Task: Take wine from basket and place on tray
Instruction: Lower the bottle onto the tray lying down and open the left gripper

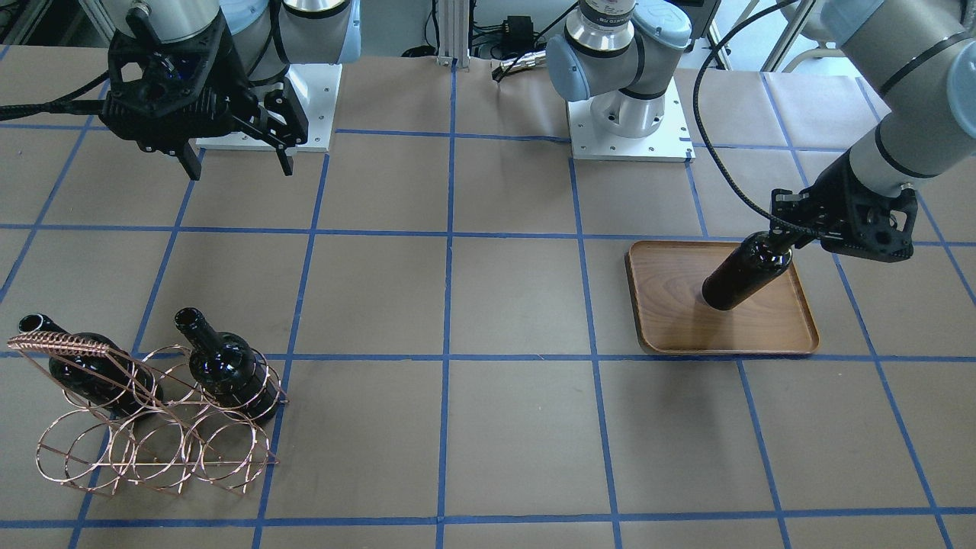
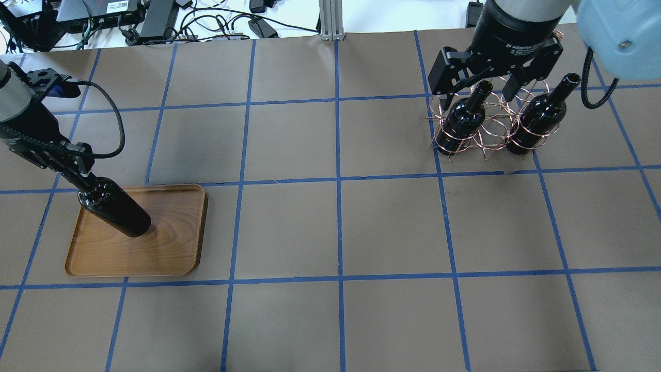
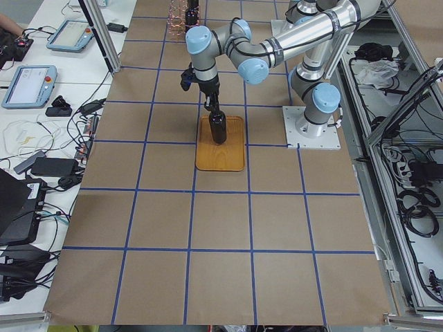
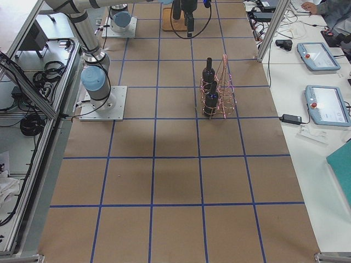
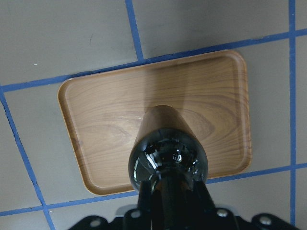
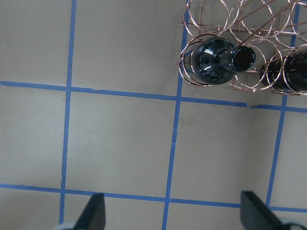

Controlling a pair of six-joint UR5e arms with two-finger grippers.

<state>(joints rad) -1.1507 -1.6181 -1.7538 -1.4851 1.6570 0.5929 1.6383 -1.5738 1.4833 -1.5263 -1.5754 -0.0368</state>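
My left gripper [image 1: 785,236] is shut on the neck of a near-black wine bottle [image 1: 743,273]. The bottle stands upright with its base on or just above the wooden tray [image 1: 762,328]; I cannot tell if it touches. The left wrist view looks down the bottle's shoulder [image 5: 168,158] onto the tray [image 5: 105,124]. The copper wire basket [image 2: 485,132] holds two more bottles [image 2: 462,116] [image 2: 539,116]. My right gripper [image 2: 477,88] is open and empty, high above the basket. Its wrist view shows the basket [image 6: 249,48] at the top edge.
The table is brown paper with a blue tape grid. The two arm bases [image 1: 633,114] [image 1: 267,114] stand at the robot's edge. Cables and electronics [image 2: 155,20] lie beyond the far edge. Teach pendants [image 4: 321,55] lie on a side bench.
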